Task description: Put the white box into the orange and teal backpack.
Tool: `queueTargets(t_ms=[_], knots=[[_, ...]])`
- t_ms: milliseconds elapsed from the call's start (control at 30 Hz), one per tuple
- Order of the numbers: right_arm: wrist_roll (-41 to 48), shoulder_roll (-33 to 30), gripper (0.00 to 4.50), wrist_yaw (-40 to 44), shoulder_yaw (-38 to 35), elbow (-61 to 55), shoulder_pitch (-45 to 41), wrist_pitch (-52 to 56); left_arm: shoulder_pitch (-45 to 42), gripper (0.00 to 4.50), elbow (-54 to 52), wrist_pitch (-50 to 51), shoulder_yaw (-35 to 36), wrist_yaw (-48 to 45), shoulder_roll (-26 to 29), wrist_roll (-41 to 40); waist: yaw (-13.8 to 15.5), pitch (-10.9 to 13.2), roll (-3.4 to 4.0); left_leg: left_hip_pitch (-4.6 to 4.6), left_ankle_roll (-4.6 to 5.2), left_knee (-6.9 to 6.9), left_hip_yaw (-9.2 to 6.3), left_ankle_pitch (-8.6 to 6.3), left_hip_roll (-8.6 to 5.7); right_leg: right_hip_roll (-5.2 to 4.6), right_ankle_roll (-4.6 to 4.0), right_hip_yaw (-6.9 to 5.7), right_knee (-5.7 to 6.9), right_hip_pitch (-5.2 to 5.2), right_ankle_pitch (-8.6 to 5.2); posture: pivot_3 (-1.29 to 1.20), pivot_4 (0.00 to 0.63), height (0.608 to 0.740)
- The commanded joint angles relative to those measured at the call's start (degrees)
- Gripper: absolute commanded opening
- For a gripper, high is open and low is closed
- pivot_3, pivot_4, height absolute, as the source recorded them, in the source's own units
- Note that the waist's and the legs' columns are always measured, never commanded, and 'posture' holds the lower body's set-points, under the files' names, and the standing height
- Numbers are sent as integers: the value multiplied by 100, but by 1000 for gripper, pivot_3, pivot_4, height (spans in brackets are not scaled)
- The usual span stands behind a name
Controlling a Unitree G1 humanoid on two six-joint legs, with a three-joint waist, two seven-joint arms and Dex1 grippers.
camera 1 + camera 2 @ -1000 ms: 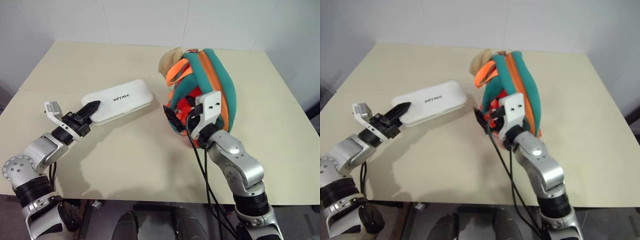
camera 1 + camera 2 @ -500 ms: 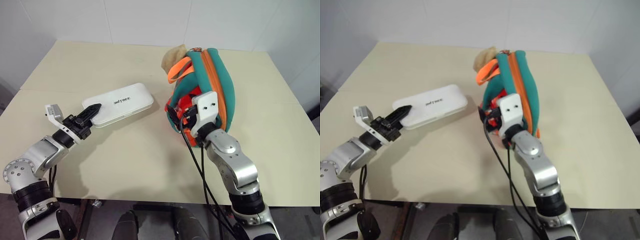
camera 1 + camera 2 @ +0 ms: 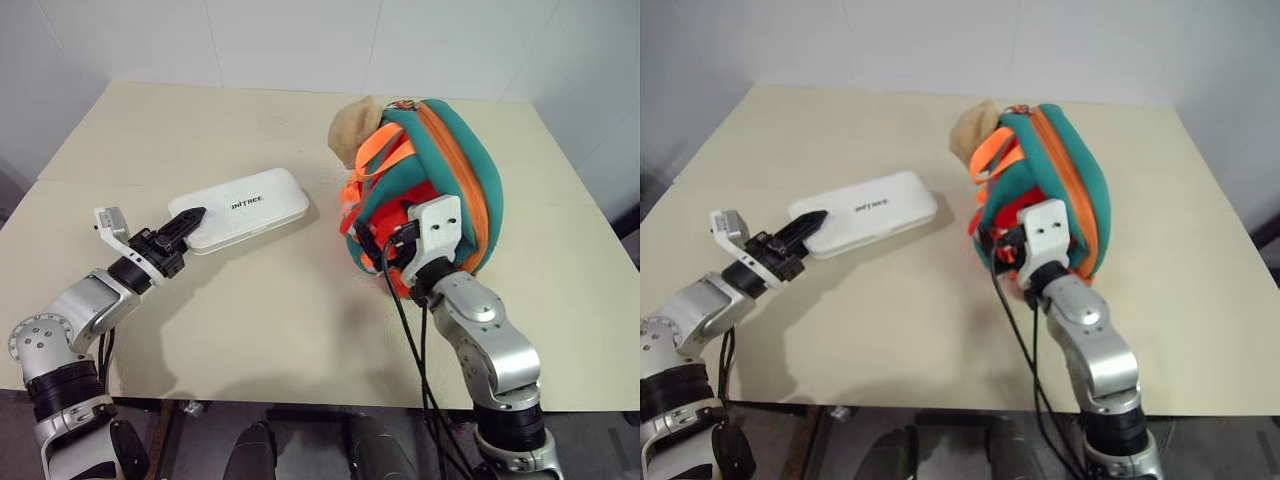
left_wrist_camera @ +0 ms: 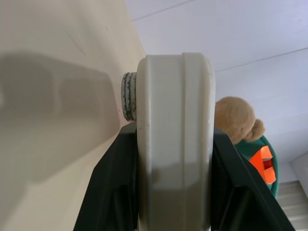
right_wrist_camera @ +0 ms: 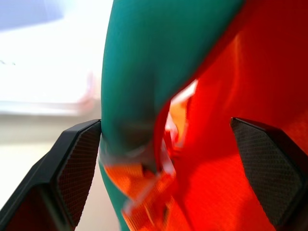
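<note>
Now: white box (image 3: 238,207) long axis toward backpack (image 3: 440,180) | left end effector (image 3: 188,220) clamps its end | right end effector (image 3: 375,245) wide

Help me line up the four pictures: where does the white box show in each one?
Left eye view: white box, left of centre on the table, its near end clamped in the left gripper.
Right eye view: left of centre.
Left wrist view: end-on, filling the middle.
Right wrist view: blurred, at the upper left.
Shared landmark: the orange and teal backpack.
</note>
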Motion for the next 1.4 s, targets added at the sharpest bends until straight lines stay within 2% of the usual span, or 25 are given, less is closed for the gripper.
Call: queueTargets(t_ms=[33, 333, 500, 800, 900, 1133, 1267, 1400], knots=[[-30, 223, 4500, -106, 82, -98, -194, -114, -3, 1325, -199, -100, 76, -78, 107, -262, 5, 0, 0, 0, 0, -2, 0, 0, 0, 0, 0, 0, -3, 0, 0, 0, 150, 740], [-246, 648, 4500, -298, 242, 144, -371, -247, 158, 1325, -349, -216, 59, 28, 151, -443, 2, 0, 0, 0, -1, -31, 0, 0, 1, -3, -1, -2, -23, -4, -1, 0, 150, 740], [-532, 894, 4500, -542, 266, 740, -634, -509, 168, 1325, -349, -270, 10, 49, 168, -477, -8, 0, 1, 0, -4, -33, 1, 2, 1, -3, -3, -2, -21, -9, -1, 0, 150, 740], [-648, 973, 4500, -586, 101, 962, -744, -992, 195, 1325, -358, -324, -12, 47, 201, -511, -8, 0, 1, -3, -4, -41, 1, 2, 1, -3, -3, -3, -27, -10, -2, 0, 150, 740], [-550, 1000, 3850, -500, 34, 944, -793, -1047, 171, 1325, -334, -327, -26, 36, 206, -495, -10, 0, 1, -2, -4, -41, 1, 2, 1, -3, -3, -3, -26, -10, -2, 0, 150, 740], [-361, 959, 1346, -232, 15, 898, -820, -1081, 110, 1325, -278, -342, -85, 1, 187, -444, -10, 0, 1, -3, -4, -41, 1, 2, 1, -3, -3, -3, -26, -10, -2, 0, 150, 740], [-303, 952, 86, -153, 16, 894, -815, -1076, 113, 1325, -256, -356, -100, -24, 213, -438, -11, 0, 1, -3, -4, -41, 1, 2, 1, -3, -3, -3, -25, -11, -2, 0, 150, 740], [210, 875, 3, 326, -18, 743, -816, -817, 125, 1325, -233, -360, -99, -52, 267, -416, -14, 0, 1, -2, -4, -41, 1, 2, 1, -3, -3, -3, -25, -11, -2, 0, 150, 740]])
